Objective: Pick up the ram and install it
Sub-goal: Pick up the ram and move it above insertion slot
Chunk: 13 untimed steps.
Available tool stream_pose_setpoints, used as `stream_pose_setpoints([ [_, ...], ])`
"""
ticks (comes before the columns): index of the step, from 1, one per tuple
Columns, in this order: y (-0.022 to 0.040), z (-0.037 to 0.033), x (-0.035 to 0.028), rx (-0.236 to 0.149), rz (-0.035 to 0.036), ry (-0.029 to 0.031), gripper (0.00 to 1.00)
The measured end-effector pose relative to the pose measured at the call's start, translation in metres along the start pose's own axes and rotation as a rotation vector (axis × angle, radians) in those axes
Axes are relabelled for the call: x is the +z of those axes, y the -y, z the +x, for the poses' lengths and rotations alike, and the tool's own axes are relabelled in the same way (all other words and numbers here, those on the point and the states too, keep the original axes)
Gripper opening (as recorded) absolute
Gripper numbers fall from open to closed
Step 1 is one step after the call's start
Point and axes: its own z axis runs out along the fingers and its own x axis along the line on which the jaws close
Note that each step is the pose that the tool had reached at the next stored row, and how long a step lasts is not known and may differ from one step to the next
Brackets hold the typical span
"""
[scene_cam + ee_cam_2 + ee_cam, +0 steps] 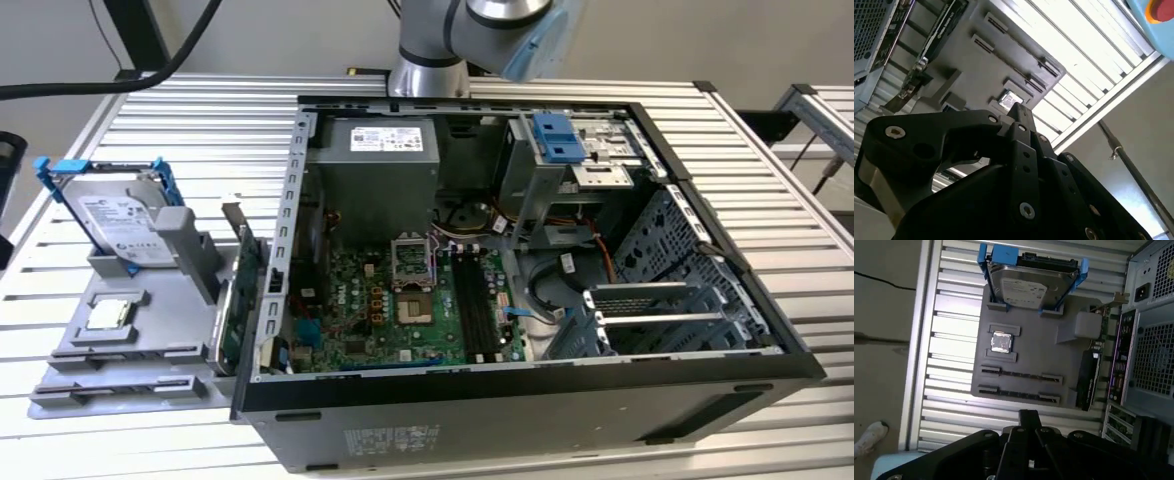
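The slatted table [160, 130] carries the open computer case [534, 420], with a grey tray [1029, 350] just beside it. The ram [1019, 374] stands on edge in one of the tray's long holders, untouched. The gripper [1028, 414] hovers near the tray, closed up tight and holding nothing.

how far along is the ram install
Nothing looks done yet. The ram appears to sit in its holder on the gray tray, at the far end from the hard drive. In hand: nothing; the gripper is shut, empty and clear of the tray. Left: both the pickup and seating the ram in the motherboard.
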Motion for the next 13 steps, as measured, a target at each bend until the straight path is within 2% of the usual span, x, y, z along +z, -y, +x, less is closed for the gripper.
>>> stream_pose_setpoints([
  [13, 0.0000, 0.0000, 0.0000, -0.234, -0.0044, -0.0116, 0.00],
])
